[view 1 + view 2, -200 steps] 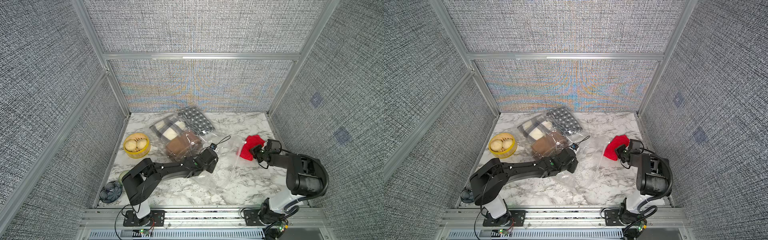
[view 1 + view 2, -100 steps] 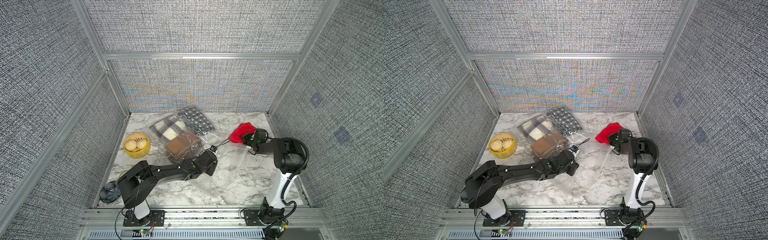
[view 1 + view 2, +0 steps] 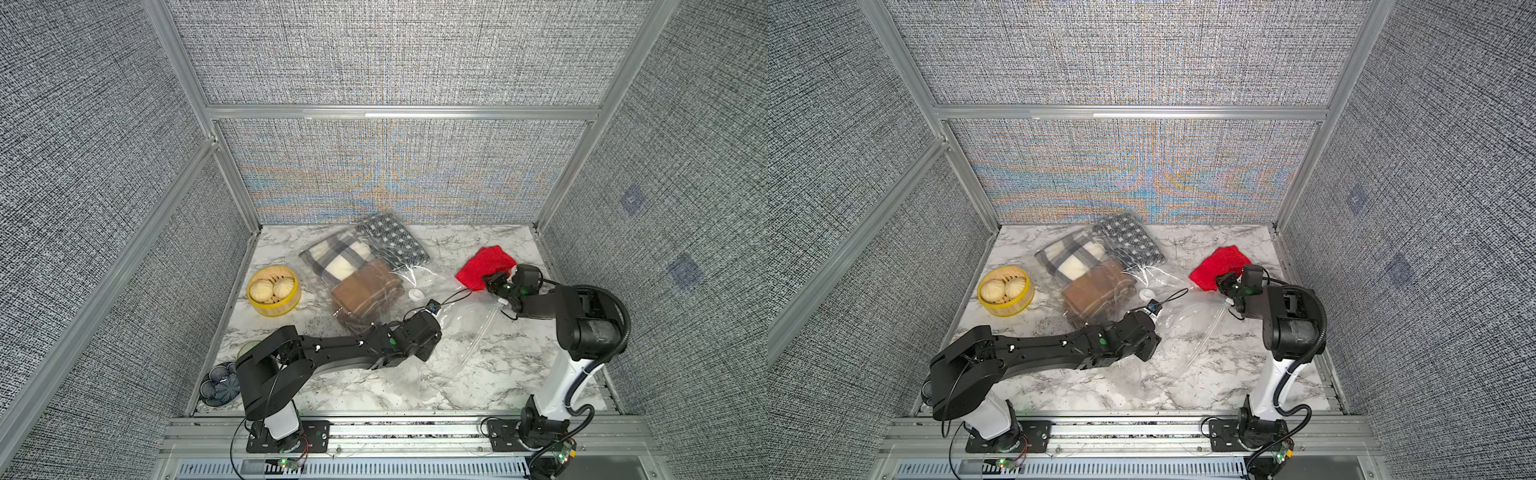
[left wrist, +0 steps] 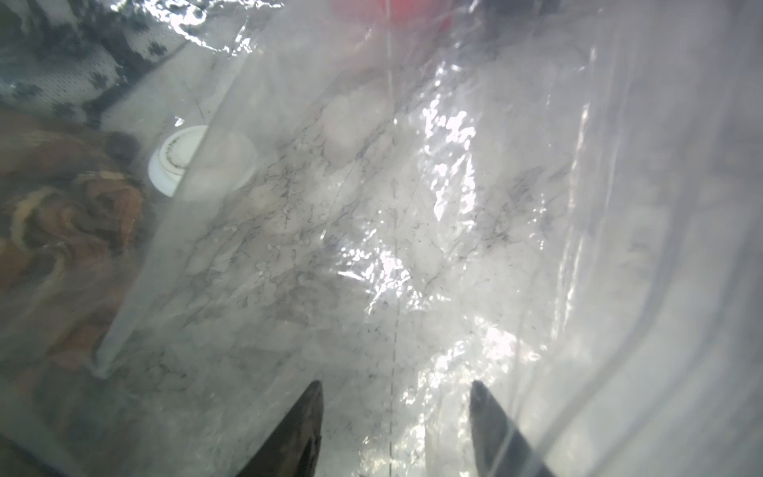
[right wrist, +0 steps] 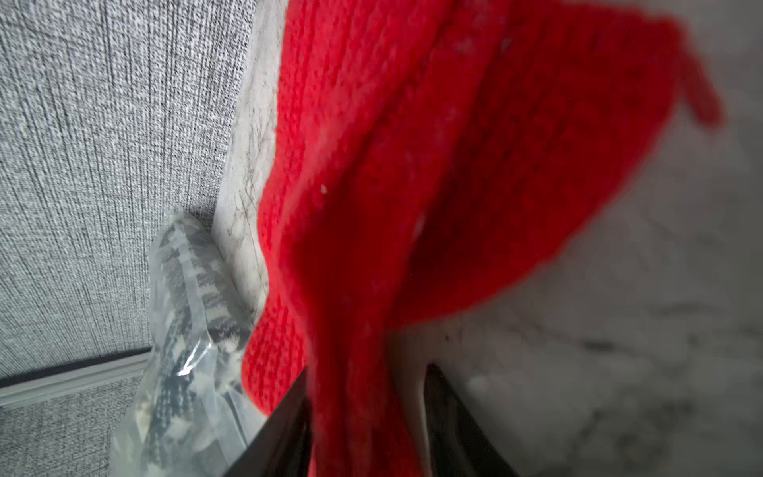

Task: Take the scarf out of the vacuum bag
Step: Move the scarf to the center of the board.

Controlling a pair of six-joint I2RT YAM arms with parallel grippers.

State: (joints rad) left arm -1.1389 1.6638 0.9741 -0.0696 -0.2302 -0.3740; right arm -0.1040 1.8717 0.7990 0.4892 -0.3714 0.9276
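Top views both place a steamer [image 3: 272,308] with two buns at 9 o'clock on the table [image 3: 498,386], clear of the work. Next over, the left gripper [image 4: 396,388] reaches to the table's middle under crinkled film. The left wrist view shows its jaws at a middling gap with nothing pinched, only clear plastic draped ahead. That plastic is the bag [image 3: 457,328], sprawling from 11 o'clock to the centre. Three folded cloths [image 3: 365,291] (plaid, brown, dotted) sit in its 11 o'clock end, and its white valve [image 3: 416,294] is just beside the brown one. The scarf [image 3: 484,266], red knit, is out of the bag on bare marble at 2 o'clock; whether film touches it I cannot tell. The right gripper [image 3: 496,283] sits at its near edge. In the right wrist view a red fold runs between the jaws, yet a pale sliver shows between cloth and one finger, so they look parted and slack, not clamping. From that gripper the scarf lies toward 11 o'clock, its long axis roughly 8 to 2. The right arm is far nearer than the left. I judge the coming move to be a fresh grip on the scarf, the jaws closing again. No brand or writing is legible, and the blue tag [image 3: 433,306] on the left wrist cable is too small to read.
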